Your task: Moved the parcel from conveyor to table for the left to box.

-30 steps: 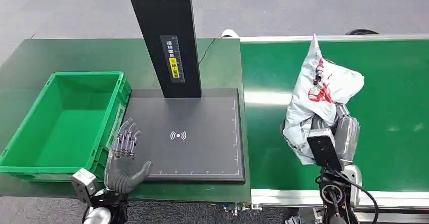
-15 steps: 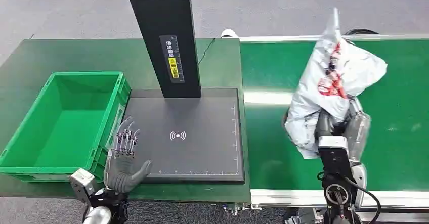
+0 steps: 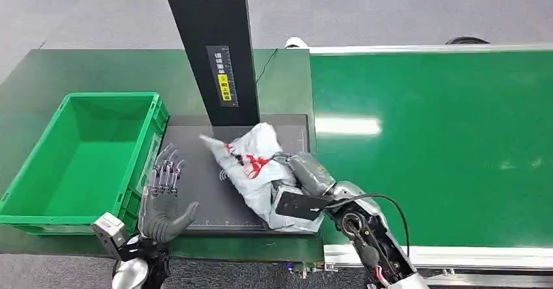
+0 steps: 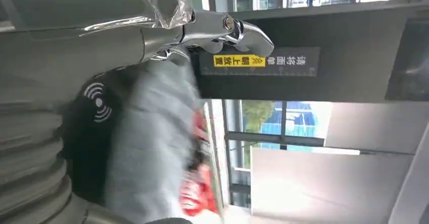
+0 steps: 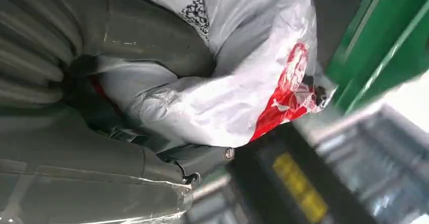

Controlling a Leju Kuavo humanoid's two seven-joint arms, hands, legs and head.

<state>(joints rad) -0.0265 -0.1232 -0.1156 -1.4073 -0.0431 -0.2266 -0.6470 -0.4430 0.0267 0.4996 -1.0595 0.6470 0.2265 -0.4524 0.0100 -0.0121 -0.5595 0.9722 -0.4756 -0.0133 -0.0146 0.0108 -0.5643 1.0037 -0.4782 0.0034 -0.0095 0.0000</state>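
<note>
The right hand [image 3: 301, 179] grips the white and red parcel [image 3: 257, 165], now over the black scanner pad [image 3: 195, 191] on the table [image 3: 98, 74], having swung across from above the green conveyor [image 3: 443, 139] half a second earlier; the parcel covers the pad's right half up to its edge beside the belt; the left hand [image 3: 163, 197] holds its place, fingers spread and empty, between parcel and green box [image 3: 78, 165]; the black post [image 3: 212, 47] stands just behind the parcel.
</note>
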